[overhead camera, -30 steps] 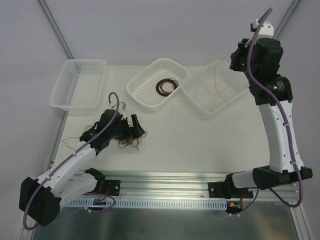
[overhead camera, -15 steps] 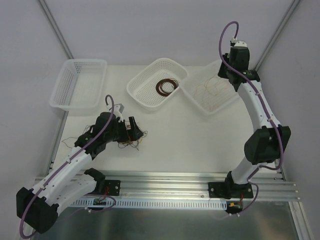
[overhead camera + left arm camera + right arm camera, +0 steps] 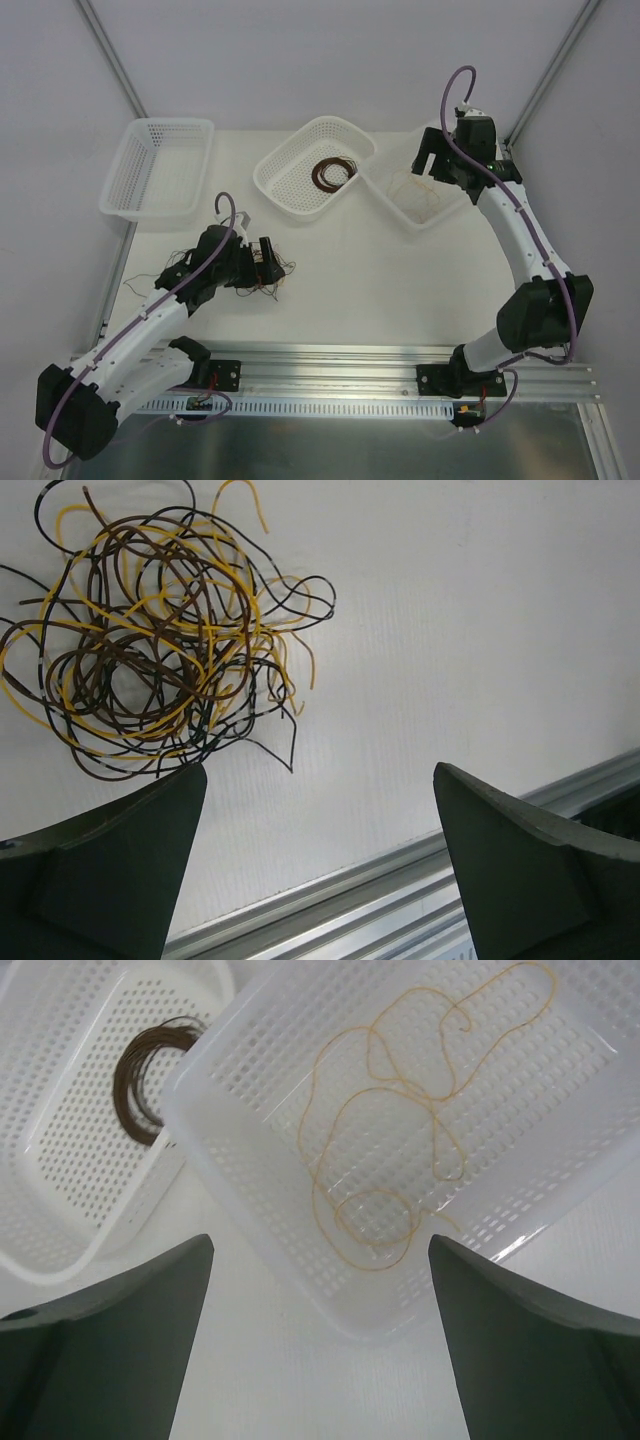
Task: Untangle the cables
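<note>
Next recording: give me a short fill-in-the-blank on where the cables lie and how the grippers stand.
The coiled cable in the middle basket is ____ in colour.
The tan-orange cable lies in the right basket, under the right gripper, whose jaws stand ____.
The tangle of cables rests on the ____, near the open left gripper.
Missing: brown; open; table.

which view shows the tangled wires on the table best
Left wrist. The tangle fills its upper left, close enough to tell the black, brown and yellow strands apart. Top external shows it only as a small dark clump, with single strands hard to make out. Right wrist does not show it at all.
</note>
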Controlling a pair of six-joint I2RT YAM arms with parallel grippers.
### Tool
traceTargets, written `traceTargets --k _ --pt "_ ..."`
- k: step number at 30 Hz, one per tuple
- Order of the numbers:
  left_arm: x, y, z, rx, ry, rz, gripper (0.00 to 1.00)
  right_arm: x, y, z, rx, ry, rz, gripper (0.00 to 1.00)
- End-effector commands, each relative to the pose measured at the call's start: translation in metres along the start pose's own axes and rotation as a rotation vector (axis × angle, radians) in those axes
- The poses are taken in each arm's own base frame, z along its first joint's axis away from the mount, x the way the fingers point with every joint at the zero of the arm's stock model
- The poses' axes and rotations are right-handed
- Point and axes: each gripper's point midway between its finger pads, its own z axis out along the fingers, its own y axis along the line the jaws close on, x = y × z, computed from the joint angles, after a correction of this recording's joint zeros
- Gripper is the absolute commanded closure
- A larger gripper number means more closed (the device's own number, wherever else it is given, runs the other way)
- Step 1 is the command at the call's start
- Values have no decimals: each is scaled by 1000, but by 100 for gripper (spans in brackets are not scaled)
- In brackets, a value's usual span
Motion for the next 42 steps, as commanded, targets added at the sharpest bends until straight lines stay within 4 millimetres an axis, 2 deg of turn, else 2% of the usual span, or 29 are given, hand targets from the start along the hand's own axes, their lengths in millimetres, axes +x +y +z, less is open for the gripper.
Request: traceTargets --k 1,2,3,4,6,7,8,9,10,13,14,15,16,19,21,23,26,28,29,32,34,36,39,40,42 --pt "-7 12 5 -76 -5 16 2 15 38 -48 -147 2 -42 6" --pt "-8 15 6 -93 -3 16 3 29 51 -54 -182 23 -70 6" --pt "-8 17 10 -110 8 17 4 49 53 -54 -192 61 -88 6" --pt "-9 20 12 -130 10 19 5 55 60 -65 -221 57 -100 6" --pt "-11 20 16 -143 21 21 7 79 77 -76 -272 85 -139 6" --pt "-9 28 22 -181 37 22 8 102 75 -73 -262 125 -149 6" --pt "-10 30 24 -195 39 24 9 112 87 -84 -303 123 -169 6" --pt "-9 33 30 -216 58 22 12 121 93 -84 -322 128 -155 6" --pt "-8 35 32 -226 67 26 12 142 92 -81 -326 164 -153 6" --pt "-4 44 45 -266 104 43 18 167 111 -90 -400 181 -128 6" --pt "-3 45 49 -272 115 47 20 183 115 -92 -413 206 -142 7" --pt "3 48 54 -280 145 50 22 186 118 -94 -422 205 -141 7" --pt "5 47 58 -273 154 49 30 191 119 -94 -421 209 -148 7" --pt "10 38 69 -217 187 40 43 201 126 -101 -452 217 -166 7" --pt "13 29 75 -167 195 46 61 203 128 -105 -473 208 -159 7" --pt "18 8 79 -90 205 103 76 201 128 -107 -477 200 -142 7" --pt "39 -18 81 -5 253 203 89 201 132 -111 -506 204 -132 8" --pt "52 -37 83 64 277 266 90 203 139 -114 -543 216 -123 8" --pt "63 -50 81 108 299 308 91 203 142 -115 -554 221 -117 9" --pt "82 -79 79 222 319 381 91 207 148 -113 -582 234 -102 10" --pt "83 -85 76 245 305 406 85 213 147 -111 -580 244 -102 11" --pt "77 -87 71 243 271 402 75 216 147 -108 -572 256 -99 12" --pt "65 -90 57 254 204 380 54 223 149 -106 -574 279 -102 14" --pt "62 -92 53 254 188 354 41 226 150 -106 -577 287 -109 14" --pt "56 -91 42 252 142 313 33 231 152 -103 -571 309 -109 16"
